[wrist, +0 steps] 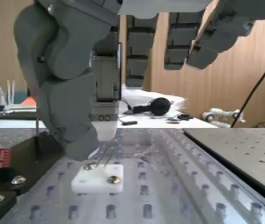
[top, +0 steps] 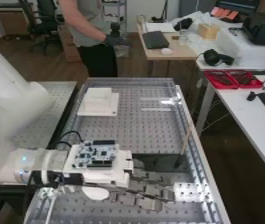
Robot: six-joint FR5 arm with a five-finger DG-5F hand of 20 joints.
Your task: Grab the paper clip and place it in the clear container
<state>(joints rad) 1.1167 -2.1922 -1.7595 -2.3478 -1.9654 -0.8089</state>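
Spreading across the tabletop just beyond my fingers, a dark piece (top: 157, 161) stands near the right side, with a thin brown stick (top: 184, 145) slanting up from it. Farther off at the left lie stacked white plates (top: 98, 103). Low beneath my thumb (wrist: 66, 107) sits a small white block (wrist: 98, 180) with brassy screws, and thin metal wires (wrist: 107, 156) rise beside it; they may be the paper clip, but I can't be certain. I can't pick out the clear container for sure either.

My white arm (top: 13, 100) comes in from the left, and my hand (top: 149, 192) reaches rightward over the near half. My fingers are straight and open; whether my thumb touches the wires, I can't tell.

The tabletop (top: 126, 132) is perforated, grey and edged with clear walls. Beyond it is a brown floor (top: 139, 69), with a white table (top: 254, 112) to the right carrying red trays (top: 222, 79), and a wooden desk (top: 182, 54) at the far side.
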